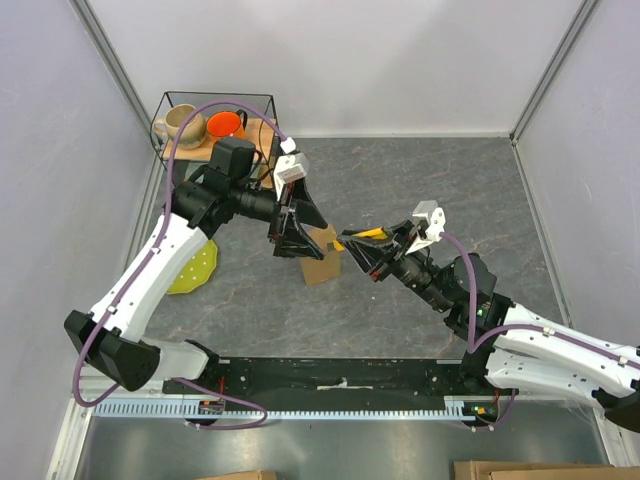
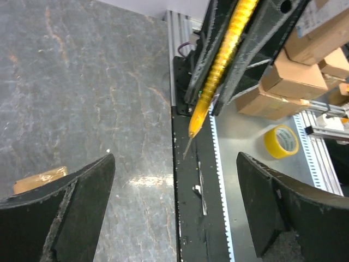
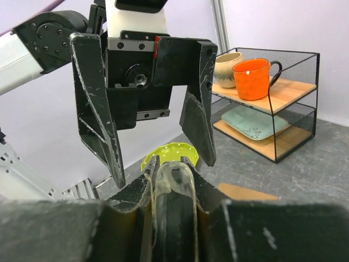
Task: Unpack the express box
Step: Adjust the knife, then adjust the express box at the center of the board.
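Observation:
The express box (image 1: 322, 264), flat brown cardboard, lies on the grey table between the two arms; one corner shows in the left wrist view (image 2: 41, 179) and an edge in the right wrist view (image 3: 245, 192). My right gripper (image 1: 352, 241) (image 3: 172, 164) is shut on a yellow cutter (image 1: 370, 233) (image 2: 218, 60), whose thin blade tip points toward the left gripper. My left gripper (image 1: 300, 250) (image 2: 174, 158) (image 3: 152, 136) hangs open above the box, facing the cutter tip, with nothing between its fingers.
A lime green plate (image 1: 195, 268) (image 3: 170, 150) lies left of the box. A wire rack (image 1: 215, 125) (image 3: 297, 82) at the back left holds an orange mug (image 1: 225, 124) (image 3: 252, 78), a beige mug (image 1: 180, 125) and a teal plate (image 3: 251, 123). Beyond the near rail lie a tape roll (image 2: 281, 141) and cartons (image 2: 294, 82).

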`<control>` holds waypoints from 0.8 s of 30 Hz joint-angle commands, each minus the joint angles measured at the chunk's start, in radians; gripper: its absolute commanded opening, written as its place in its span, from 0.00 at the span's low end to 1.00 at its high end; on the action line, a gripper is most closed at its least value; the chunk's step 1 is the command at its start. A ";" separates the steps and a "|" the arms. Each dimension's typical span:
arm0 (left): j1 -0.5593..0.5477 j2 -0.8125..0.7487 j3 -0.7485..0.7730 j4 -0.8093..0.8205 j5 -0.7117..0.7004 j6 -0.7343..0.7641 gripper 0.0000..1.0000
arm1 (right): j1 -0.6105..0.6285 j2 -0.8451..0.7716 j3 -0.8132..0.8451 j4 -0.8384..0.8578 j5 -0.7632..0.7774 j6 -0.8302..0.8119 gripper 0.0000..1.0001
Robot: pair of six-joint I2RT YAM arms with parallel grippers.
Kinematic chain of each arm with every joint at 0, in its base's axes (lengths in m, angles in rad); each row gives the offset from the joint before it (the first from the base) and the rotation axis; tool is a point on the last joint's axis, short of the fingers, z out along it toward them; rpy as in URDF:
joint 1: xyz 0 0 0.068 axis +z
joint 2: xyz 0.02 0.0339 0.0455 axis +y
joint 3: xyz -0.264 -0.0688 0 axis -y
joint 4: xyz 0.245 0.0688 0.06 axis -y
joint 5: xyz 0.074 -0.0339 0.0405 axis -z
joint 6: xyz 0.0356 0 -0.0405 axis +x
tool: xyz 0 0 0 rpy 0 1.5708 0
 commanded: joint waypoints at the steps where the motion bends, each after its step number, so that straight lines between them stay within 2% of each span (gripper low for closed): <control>1: 0.003 -0.015 -0.022 0.005 -0.087 0.061 0.99 | 0.000 -0.012 0.004 0.013 0.043 -0.019 0.00; 7: -0.001 0.013 -0.125 -0.003 -0.320 0.217 0.99 | 0.002 -0.027 0.037 -0.019 0.077 -0.064 0.00; 8: -0.006 0.024 -0.135 0.003 -0.413 0.231 0.99 | 0.000 -0.033 0.040 -0.046 0.084 -0.076 0.00; 10: -0.017 0.050 -0.159 0.035 -0.540 0.256 0.99 | 0.000 -0.051 0.042 -0.068 0.098 -0.082 0.00; 13: -0.032 0.048 -0.205 0.104 -0.642 0.270 0.99 | 0.002 -0.080 0.033 -0.106 0.123 -0.092 0.00; 16: -0.056 0.027 -0.257 0.181 -0.715 0.288 0.99 | 0.000 -0.113 0.019 -0.142 0.141 -0.099 0.00; 24: -0.069 0.016 -0.270 0.210 -0.748 0.297 0.99 | 0.002 -0.147 -0.003 -0.186 0.158 -0.089 0.00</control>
